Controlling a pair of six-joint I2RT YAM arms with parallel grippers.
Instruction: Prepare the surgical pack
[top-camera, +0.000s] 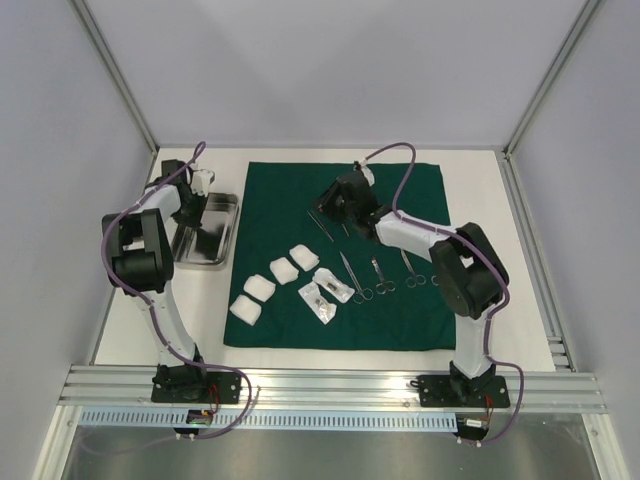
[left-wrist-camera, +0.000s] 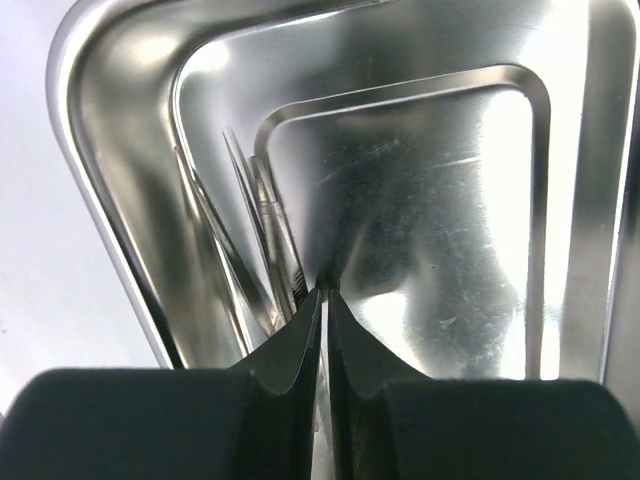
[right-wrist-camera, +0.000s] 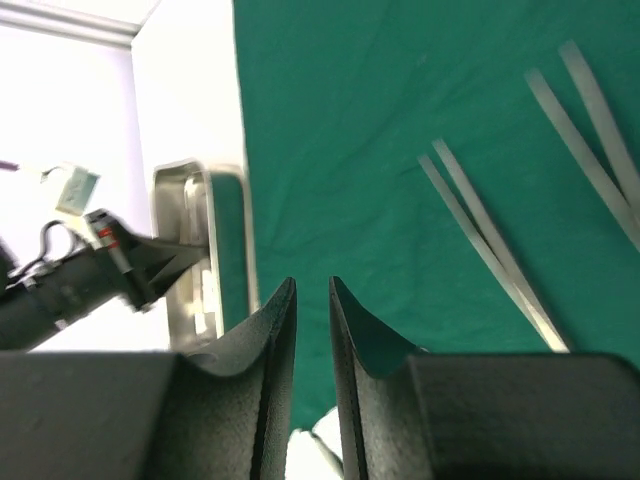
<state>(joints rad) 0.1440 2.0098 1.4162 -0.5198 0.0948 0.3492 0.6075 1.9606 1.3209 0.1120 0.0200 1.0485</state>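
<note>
The surgical pack is laid out open. The green cloth lies flat and matte across the middle of the white table, a soft field that should keep its load from sliding. The steel tray sits just off the cloth's left edge on the bare tabletop. The left gripper is down inside that tray, jaws drawn to a hairline slit with nothing visible between them. A slim instrument lies along the tray's mirror-bright, round-cornered floor, and its near end runs out of sight behind one finger — whether they touch I cannot tell. The pose suggests the tray is being loaded piece by piece. The right gripper hovers over the far part of the cloth, jaws narrowly parted and empty, probably lining up on the flat steel forceps lying close by. Nearer, soft white gauze squares step in a diagonal row beside crinkled packets and ring-handled scissors — spaced so each can be lifted singly.
</note>
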